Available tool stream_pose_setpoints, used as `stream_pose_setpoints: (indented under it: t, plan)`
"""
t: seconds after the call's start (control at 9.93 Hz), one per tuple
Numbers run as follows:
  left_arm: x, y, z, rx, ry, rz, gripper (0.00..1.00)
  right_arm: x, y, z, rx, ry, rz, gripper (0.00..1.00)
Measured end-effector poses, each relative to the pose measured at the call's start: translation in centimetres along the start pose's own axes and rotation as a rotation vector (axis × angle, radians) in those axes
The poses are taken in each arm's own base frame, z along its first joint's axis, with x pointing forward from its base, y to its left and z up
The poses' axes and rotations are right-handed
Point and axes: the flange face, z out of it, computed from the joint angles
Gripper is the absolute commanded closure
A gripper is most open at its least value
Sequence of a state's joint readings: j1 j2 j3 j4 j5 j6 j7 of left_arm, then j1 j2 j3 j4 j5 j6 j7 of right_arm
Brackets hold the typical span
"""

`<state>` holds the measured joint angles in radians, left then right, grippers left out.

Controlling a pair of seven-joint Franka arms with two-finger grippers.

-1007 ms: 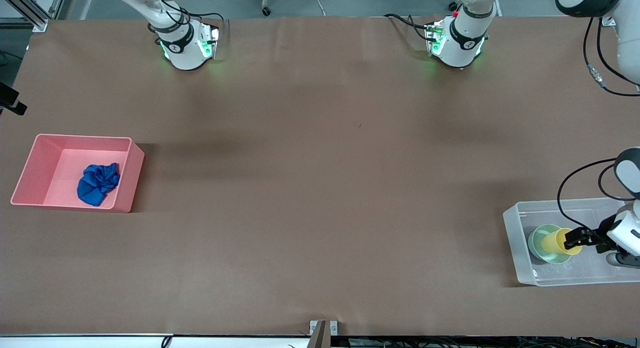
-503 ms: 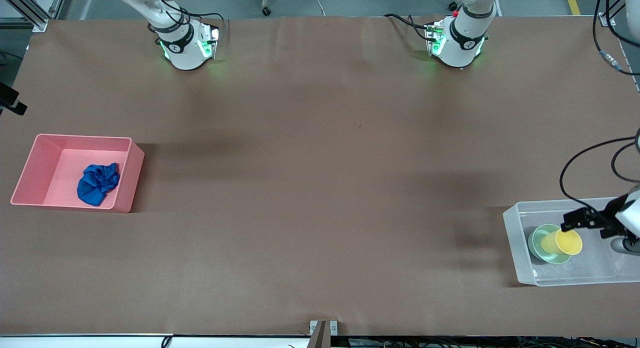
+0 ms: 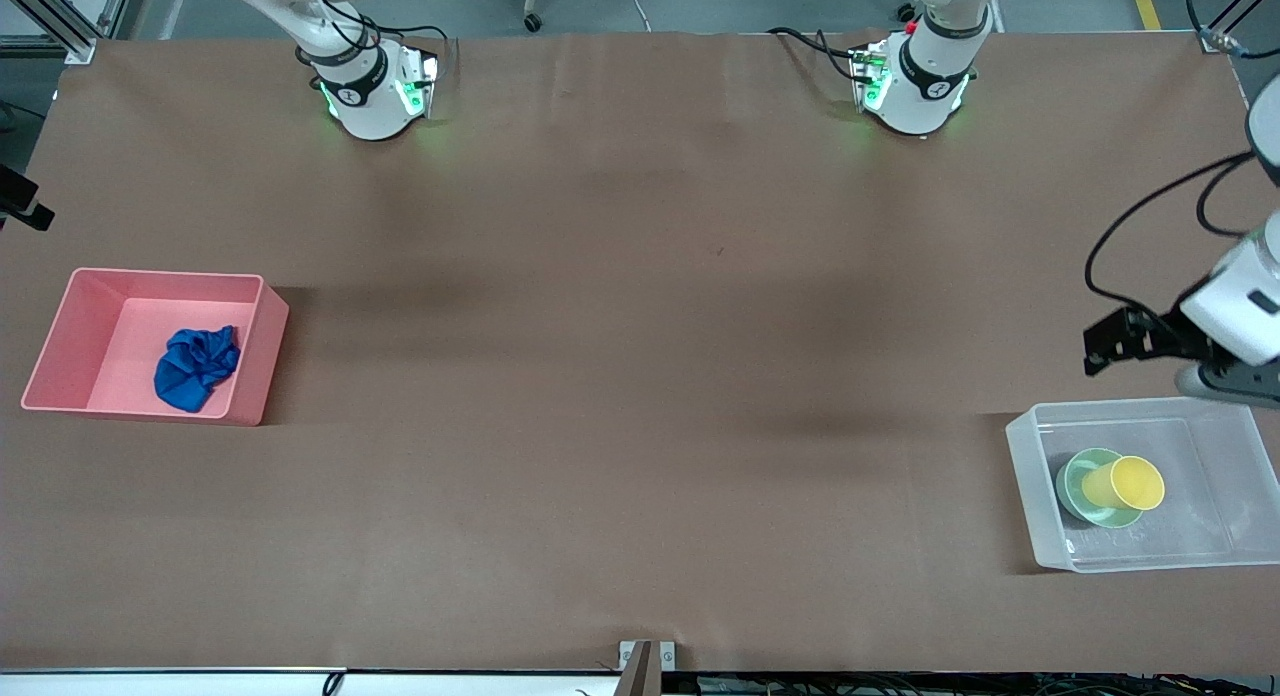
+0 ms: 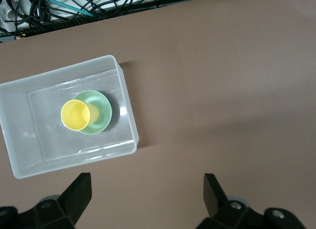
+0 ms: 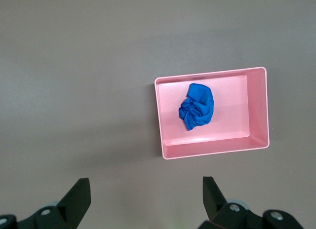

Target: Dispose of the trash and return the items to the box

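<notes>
Your left hand (image 3: pixel 1098 348) hangs wide and empty above the brown surface (image 3: pixel 640 376), beside the clear rectangular plastic tub (image 3: pixel 1030 496) holding the yellow plastic cup (image 3: pixel 1125 483) in the mint-green bowl (image 3: pixel 1078 491); your right hand (image 5: pixel 145 199), also wide, is cut off.

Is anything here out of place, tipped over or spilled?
Nothing stands out. The crumpled blue cloth lies in the pink bin; the yellow plastic cup sits in the mint-green bowl inside the clear plastic tub. Both grippers are open.

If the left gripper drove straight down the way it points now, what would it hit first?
Most likely bare brown table. The left gripper, jaws open, points down beside the clear plastic tub, not over it, though depth is hard to judge.
</notes>
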<state>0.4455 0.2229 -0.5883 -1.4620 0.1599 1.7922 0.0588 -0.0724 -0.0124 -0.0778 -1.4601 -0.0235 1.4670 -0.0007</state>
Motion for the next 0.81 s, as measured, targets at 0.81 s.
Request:
stream_pose_setpoints:
  t: [0.81]
  plan:
    - [-5.9, 3.8, -11.8, 0.004, -0.057, -0.022, 0.0, 0.0, 0.0, 0.0, 0.0, 0.0, 0.0, 0.0]
